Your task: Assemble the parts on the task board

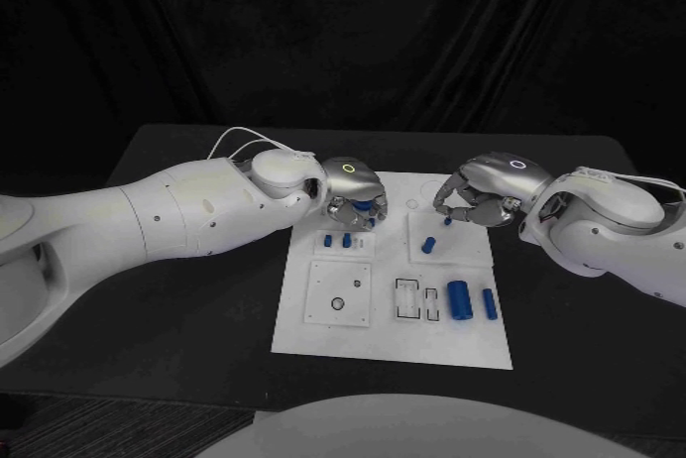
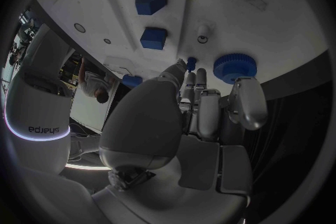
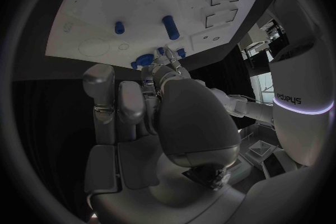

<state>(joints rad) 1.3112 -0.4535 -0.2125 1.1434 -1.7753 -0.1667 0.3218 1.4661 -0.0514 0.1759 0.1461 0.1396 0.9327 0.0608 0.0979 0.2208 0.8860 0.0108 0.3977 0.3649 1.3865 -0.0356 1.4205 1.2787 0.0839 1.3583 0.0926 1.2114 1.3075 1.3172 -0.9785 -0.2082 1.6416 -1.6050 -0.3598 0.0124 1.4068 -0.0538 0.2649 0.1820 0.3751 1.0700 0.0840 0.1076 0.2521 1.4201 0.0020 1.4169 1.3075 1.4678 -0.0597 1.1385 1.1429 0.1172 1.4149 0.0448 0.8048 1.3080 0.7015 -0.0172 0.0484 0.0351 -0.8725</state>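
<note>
The black desk (image 1: 171,309) carries the white task board (image 1: 386,339) at its middle. My left hand (image 1: 352,195) hangs over the board's far left part, fingers (image 2: 187,87) bunched downward around a small blue part (image 1: 369,208); I cannot tell whether they truly grip it. My right hand (image 1: 479,202) is over the far right part, fingers curled down, tips at a small blue piece (image 1: 447,220); whether it is held I cannot tell. A big blue cylinder (image 1: 459,298) lies near right, a slimmer one (image 1: 489,303) just beside it. A short blue peg (image 1: 429,245) lies farther back, and two small pegs (image 1: 327,241) stand below my left hand.
</note>
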